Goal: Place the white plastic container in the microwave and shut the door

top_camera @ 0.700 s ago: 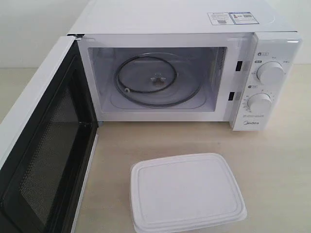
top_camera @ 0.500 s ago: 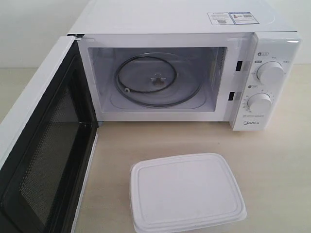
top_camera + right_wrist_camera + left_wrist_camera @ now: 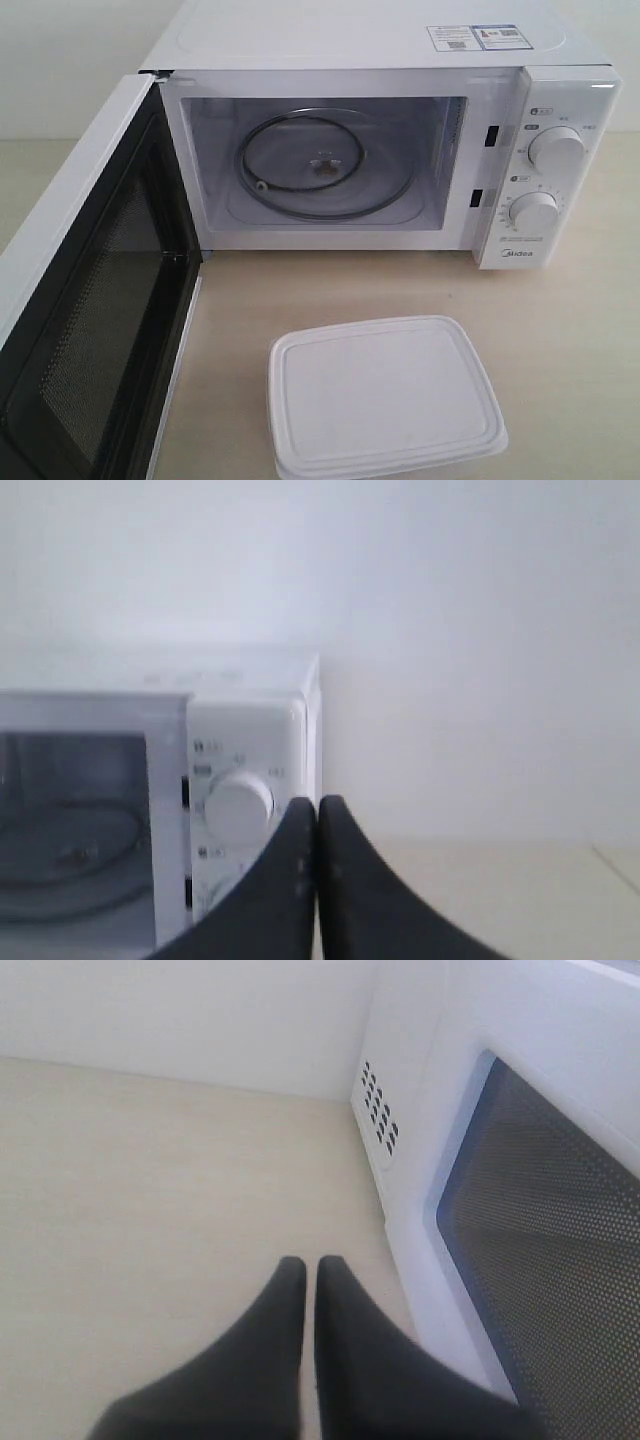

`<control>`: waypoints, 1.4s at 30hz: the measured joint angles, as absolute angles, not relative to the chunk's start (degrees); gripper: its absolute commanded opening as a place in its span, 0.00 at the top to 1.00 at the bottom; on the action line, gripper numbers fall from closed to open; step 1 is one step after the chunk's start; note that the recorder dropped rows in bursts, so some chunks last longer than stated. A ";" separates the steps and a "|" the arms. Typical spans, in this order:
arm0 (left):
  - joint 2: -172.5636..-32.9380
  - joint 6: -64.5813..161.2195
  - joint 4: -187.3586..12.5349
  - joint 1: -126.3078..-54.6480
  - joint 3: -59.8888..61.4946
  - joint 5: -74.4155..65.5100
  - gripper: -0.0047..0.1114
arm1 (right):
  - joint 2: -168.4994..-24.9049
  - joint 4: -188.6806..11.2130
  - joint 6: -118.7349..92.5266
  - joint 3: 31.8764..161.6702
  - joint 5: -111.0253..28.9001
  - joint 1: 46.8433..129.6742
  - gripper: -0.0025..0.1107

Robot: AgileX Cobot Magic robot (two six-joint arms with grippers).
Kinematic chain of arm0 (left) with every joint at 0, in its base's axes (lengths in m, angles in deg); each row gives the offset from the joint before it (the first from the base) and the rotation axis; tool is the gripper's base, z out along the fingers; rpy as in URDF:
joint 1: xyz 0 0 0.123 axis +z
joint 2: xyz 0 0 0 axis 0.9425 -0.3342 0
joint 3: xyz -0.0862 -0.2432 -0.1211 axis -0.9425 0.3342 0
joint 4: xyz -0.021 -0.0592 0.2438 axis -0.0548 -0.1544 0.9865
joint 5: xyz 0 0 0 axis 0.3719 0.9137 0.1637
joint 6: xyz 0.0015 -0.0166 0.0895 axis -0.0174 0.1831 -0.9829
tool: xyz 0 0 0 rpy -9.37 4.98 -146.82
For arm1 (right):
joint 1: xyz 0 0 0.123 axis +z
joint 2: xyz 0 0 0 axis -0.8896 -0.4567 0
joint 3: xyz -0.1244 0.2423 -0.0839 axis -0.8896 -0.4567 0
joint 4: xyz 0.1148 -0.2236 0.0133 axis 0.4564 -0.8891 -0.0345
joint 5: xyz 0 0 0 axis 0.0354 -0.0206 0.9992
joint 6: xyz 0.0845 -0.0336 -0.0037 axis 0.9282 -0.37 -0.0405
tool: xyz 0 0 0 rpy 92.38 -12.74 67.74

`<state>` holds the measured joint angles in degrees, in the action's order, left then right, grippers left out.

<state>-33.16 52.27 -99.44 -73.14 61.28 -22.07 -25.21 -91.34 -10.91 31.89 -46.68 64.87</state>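
Observation:
The white plastic container lies lidded on the table in front of the microwave, near the front edge. The microwave's cavity stands open with the glass turntable bare. Its door is swung wide to the left, black mesh inner face showing. Neither gripper appears in the exterior view. My left gripper is shut and holds nothing, beside the outer face of the door. My right gripper is shut and holds nothing, in front of the microwave's dial panel.
Light wooden tabletop surrounds the container. Two round dials sit on the microwave's right panel. A white wall stands behind, and vent holes show on the microwave's side.

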 measured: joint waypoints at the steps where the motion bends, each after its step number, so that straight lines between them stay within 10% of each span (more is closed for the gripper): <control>1: -33.16 52.27 -99.44 -73.14 61.28 -22.07 0.92 | -25.21 -91.48 -10.91 31.89 -50.95 64.87 0.98; 42: -33.16 52.27 -99.44 -73.14 61.28 -22.07 0.92 | -49.35 -91.93 5.91 42.62 -63.24 64.77 0.98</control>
<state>-33.16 52.27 -99.44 -73.14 61.28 -22.07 -49.35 -91.93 5.91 42.62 -63.24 64.77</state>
